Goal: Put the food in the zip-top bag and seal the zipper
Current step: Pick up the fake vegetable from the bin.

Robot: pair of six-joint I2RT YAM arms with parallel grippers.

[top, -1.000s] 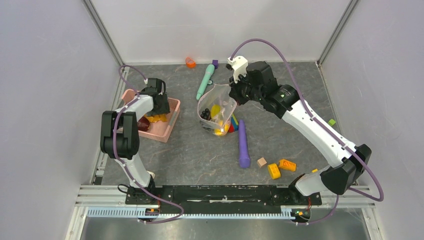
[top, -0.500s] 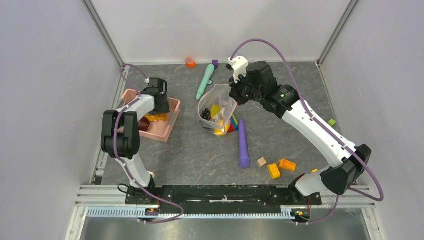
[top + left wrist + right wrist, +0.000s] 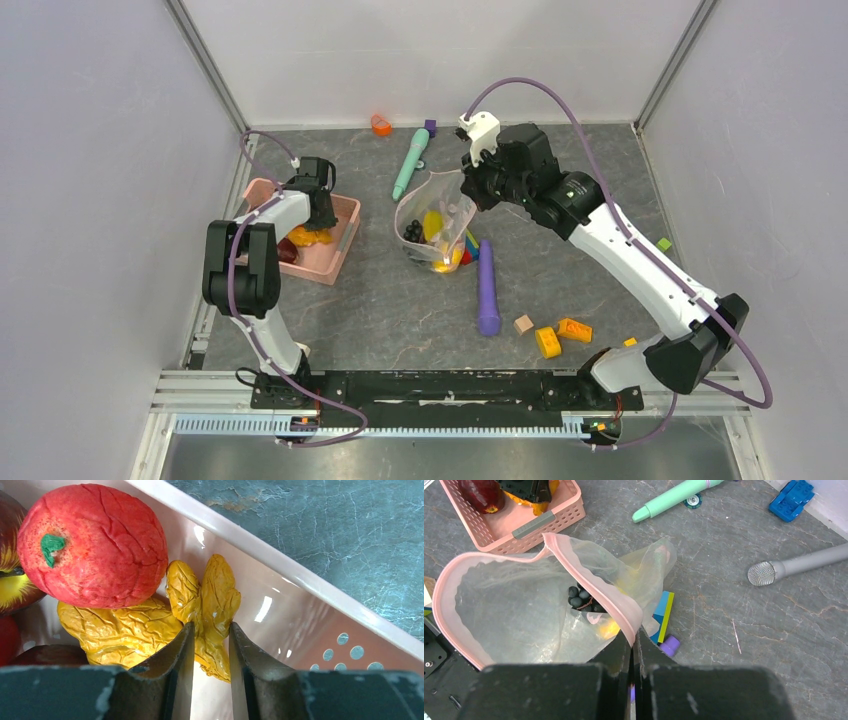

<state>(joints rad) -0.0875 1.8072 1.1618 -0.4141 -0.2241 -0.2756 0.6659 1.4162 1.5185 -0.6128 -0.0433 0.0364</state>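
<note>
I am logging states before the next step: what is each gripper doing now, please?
Left gripper: closed on the wrinkled yellow toy food in the pink plastic basket.
Right gripper: closed on the pink zipper edge of the clear plastic bag.

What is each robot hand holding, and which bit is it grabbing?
The right gripper pinches the zip-top bag by its pink zipper edge. The left gripper pinches the yellow food by one lobe.

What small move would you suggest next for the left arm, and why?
Probably lift the left gripper straight up: its fingers appear closed on the yellow food in the basket, and the right gripper holds the bag open.
</note>
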